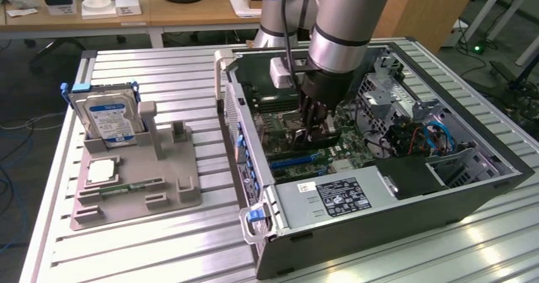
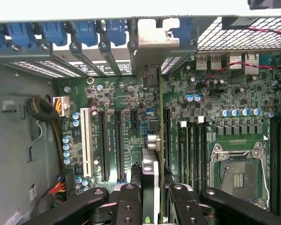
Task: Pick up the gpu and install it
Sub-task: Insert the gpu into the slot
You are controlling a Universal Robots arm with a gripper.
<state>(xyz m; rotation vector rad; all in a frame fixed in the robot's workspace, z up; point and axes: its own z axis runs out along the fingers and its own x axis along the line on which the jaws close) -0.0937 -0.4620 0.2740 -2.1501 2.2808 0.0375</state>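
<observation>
Arm reaches straight down into open pc case (image 1: 471,188), over the mobo (image 2: 131,108). Jaws clamped on gpu (image 2: 151,183), held edge-on, bracket toward rear slots.

gpu (image 2: 150,185): green board edge, black cooler
gripper (image 2: 150,206): black
motherboard (image 2: 131,101): green — one white slot
hard drive (image 1: 108,120): silver — blue-white label
holder tray (image 1: 160,198): grey

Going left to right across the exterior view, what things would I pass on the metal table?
Silver hard drive with blue-white label, standing in the grey plastic parts holder → blue latch handle on the open black computer case's front edge → the robot arm's gripper lowered over the green motherboard → blue cables.
</observation>
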